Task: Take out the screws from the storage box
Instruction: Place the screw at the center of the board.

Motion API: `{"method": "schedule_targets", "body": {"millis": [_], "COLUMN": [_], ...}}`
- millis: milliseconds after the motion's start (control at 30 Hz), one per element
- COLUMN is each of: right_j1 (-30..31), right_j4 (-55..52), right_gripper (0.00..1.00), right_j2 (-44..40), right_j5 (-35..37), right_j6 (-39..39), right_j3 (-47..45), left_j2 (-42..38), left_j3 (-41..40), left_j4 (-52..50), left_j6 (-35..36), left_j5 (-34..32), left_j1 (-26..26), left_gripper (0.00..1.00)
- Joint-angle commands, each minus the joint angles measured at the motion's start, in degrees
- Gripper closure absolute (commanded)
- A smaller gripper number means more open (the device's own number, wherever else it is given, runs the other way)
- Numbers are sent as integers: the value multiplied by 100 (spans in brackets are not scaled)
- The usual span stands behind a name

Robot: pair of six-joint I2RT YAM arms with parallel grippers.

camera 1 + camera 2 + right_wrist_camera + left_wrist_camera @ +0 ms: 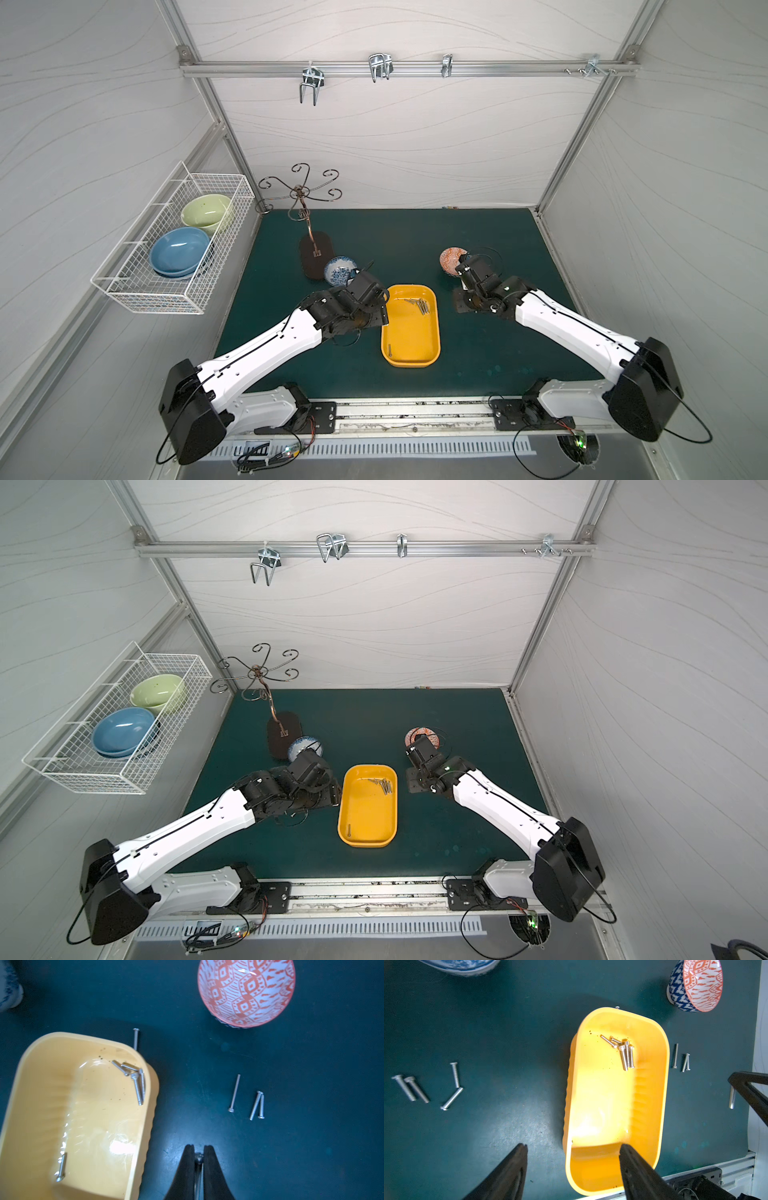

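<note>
In both top views the yellow storage box [411, 332] lies on the green worktop [478, 353] between the two arms. A cluster of screws [420, 305] sits at its far end and a lone one near its front corner. The wire basket [145, 299] on the left wall holds a green bowl [205, 212] and a blue bowl [179, 251]. In the left wrist view the left pincer [572, 1148] gapes wide and holds nothing, one finger [633, 1167] over the box's near end, while loose screws lie on the worktop on both sides of the box. In the right wrist view the right pincer [198, 1151] is narrow, clamped on one screw [198, 1156] above bare worktop just beside the box. The orange-patterned bowl [246, 991] shows only its pattern inside.
</note>
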Motion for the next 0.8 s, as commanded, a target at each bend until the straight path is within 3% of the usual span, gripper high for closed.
{"method": "schedule_targets", "body": {"millis": [0, 267, 767], "right_j1": [-201, -579, -687], "right_j4": [469, 1292, 2101], "right_gripper": [100, 100, 100], "right_j2": [76, 379, 1223], "right_j5": [-108, -174, 40], "right_j6": [123, 141, -37], "right_j3": [-206, -699, -852], "left_j2": [319, 1434, 3595], "left_j3": [426, 772, 2129], "left_j4": [320, 911, 681], "left_j6": [112, 103, 51], "left_j5": [94, 535, 578], "left_j1": [-111, -333, -362], "left_gripper": [27, 27, 29]}}
